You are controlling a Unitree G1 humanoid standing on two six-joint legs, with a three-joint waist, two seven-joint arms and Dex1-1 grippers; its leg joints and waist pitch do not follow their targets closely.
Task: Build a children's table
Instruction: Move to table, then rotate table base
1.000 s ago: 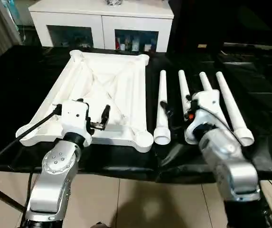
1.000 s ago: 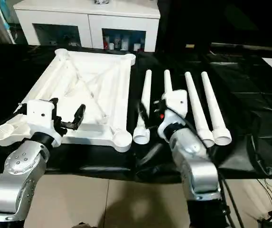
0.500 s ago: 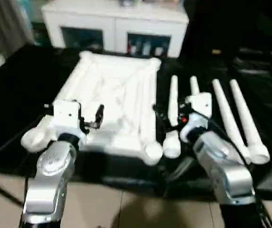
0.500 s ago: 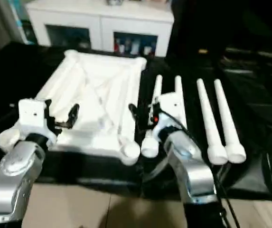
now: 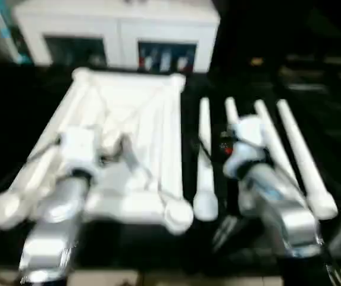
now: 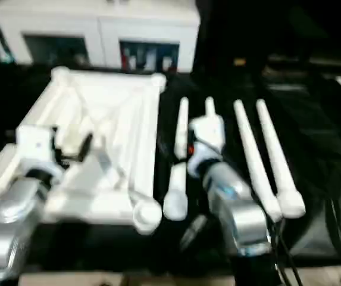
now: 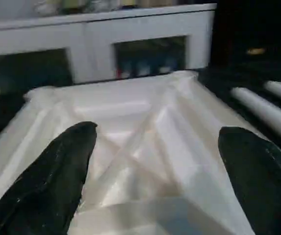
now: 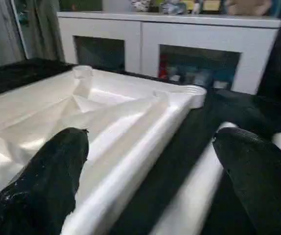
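Tabletop, white plastic, lies upside down on the black-covered table, occupying the left and centre of the head views. Its ribbed, X-braced underside faces up, with round sockets at the corners; the near right socket sits close to the table's front edge, the far edge reaches toward the white cabinet at the top of the frame.

Four white legs lie side by side to the right of the tabletop, narrow ends pointing away, wide ends toward the front edge. The first leg is just beside the tabletop's right edge, separated by a narrow strip of black cover. The second leg is largely covered by the right forearm. The third leg and fourth leg lie further right, close together.

Left pincer is spread wide over the near part of the tabletop (both black fingers stand well apart in the wrist view, nothing between them). Right pincer is likewise spread wide and holds nothing; in its wrist view one finger stands over the tabletop's right rim, the other over a leg.

Open black cover extends to the right of the fourth leg and beyond the legs' narrow ends. Bare floor shows below the table's front edge.
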